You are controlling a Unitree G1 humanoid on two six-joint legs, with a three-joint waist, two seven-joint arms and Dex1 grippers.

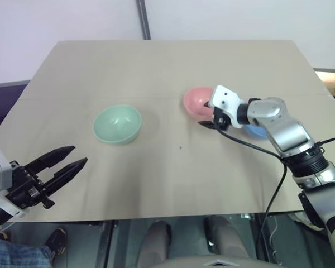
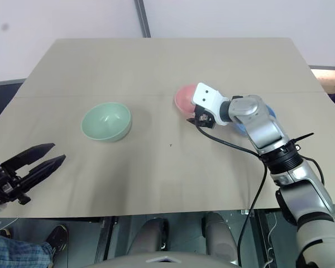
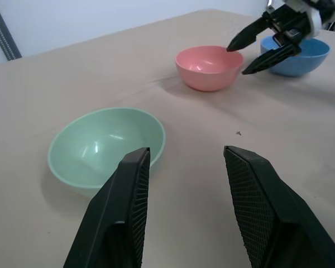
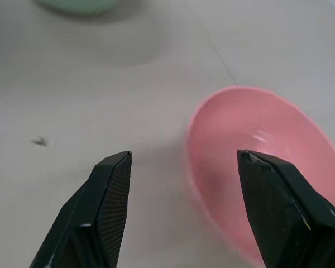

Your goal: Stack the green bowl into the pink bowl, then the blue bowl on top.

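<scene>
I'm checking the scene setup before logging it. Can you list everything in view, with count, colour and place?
Green bowl: one, pale mint green, upright on the table's left-centre, empty.
Pink bowl: one, salmon pink, upright right of centre, empty.
Blue bowl: one, sky blue, just right of the pink bowl, mostly hidden behind the right arm in the head views.
Table: one, beige top, holding all three bowls.
Pole: one, dark grey, behind the table's far edge.
Person's shoe and jeans leg: bottom left, on the floor.
Left pincer: black fingers, open, near the table's front-left edge, aimed toward the green bowl.
Right pincer: black fingers, open, straddling the pink bowl's near rim.
</scene>
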